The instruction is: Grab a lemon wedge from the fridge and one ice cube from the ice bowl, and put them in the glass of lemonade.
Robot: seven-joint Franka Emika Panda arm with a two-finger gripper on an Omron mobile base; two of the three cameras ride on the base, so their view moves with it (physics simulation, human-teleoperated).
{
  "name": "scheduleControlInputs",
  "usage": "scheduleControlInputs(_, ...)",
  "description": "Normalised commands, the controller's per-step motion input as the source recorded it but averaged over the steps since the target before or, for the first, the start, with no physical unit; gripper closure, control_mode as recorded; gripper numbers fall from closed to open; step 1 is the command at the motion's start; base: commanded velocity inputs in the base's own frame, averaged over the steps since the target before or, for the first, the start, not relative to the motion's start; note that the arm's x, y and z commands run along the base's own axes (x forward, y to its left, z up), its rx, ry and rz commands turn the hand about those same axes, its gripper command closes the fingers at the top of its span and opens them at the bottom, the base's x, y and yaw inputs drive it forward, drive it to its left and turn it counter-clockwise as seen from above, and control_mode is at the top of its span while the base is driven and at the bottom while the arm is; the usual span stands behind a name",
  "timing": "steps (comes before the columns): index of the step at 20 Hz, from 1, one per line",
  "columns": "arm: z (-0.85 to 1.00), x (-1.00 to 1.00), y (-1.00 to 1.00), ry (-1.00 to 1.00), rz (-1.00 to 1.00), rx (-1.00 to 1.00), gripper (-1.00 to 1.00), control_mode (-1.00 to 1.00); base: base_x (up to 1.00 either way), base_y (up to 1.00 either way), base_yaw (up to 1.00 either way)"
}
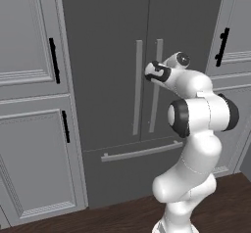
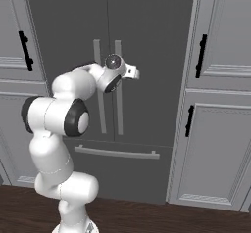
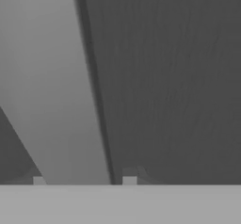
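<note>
The fridge fills the middle of both base views, tall and dark grey, with both doors closed. Two long pale bar handles run down its centre seam. My gripper is at the right door's handle, about a third of the way down it. In the hand view my gripper straddles that pale handle, one fingertip on each side, not closed on it. The lemon wedge, the ice bowl and the glass of lemonade are out of view.
Light grey panelled cabinets with black handles flank the fridge on both sides. The fridge's lower drawer has a horizontal bar handle. Dark wooden floor lies in front.
</note>
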Motion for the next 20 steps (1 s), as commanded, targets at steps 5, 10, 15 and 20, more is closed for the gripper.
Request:
scheduleControlInputs(5,0.13,-0.55,-1.00,0.00,-0.11,0.16,1.00,-1.00,0.00,0.00,0.00)
scheduleControlInputs(10,0.26,-0.95,-1.00,0.00,-0.11,0.16,1.00,-1.00,0.00,0.00,0.00)
scheduleControlInputs(15,0.26,-1.00,-1.00,0.00,-0.13,0.14,1.00,-1.00,0.00,0.00,0.00)
scheduleControlInputs(20,0.38,-0.96,-1.00,0.00,-0.13,0.11,1.00,-1.00,0.00,0.00,0.00)
